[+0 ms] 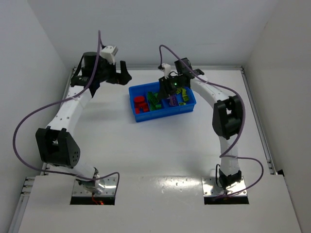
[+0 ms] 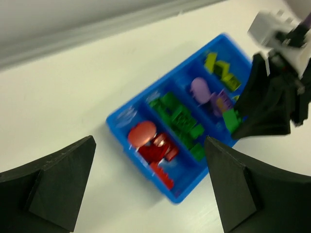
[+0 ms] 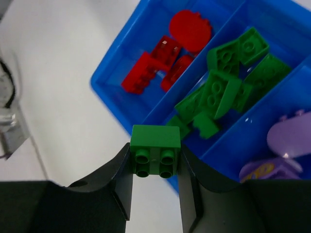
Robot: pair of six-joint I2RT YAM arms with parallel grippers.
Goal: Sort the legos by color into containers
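Both arms are mounted at the near edge of the white table [image 1: 160, 155] and reach toward its far half. The blue tray [image 1: 163, 115] rests on the table beyond mid-depth, its four compartments side by side. From left to right in the top view they hold red bricks [image 1: 141, 104], green bricks [image 1: 154, 101], purple bricks [image 1: 171, 101] and yellow bricks [image 1: 183, 96]. In the right wrist view, the red compartment contains a round red piece [image 3: 190, 29] and several rectangular red pieces; the green compartment contains a loose pile of tilted green bricks [image 3: 221, 85]. The right gripper [image 3: 155, 167] is positioned above the tray and is clamped on a single green brick [image 3: 155, 141], one finger against each side, studs facing the camera. In that view the held brick overlaps the tray's outer wall at the end of the green compartment; it is apart from the bricks lying below. The left gripper [image 1: 124, 73] is located farthest back, to the left of the tray and clear of it. Its jaws are fully spread with nothing between them, and the tray [image 2: 121, 119] is visible through the gap.
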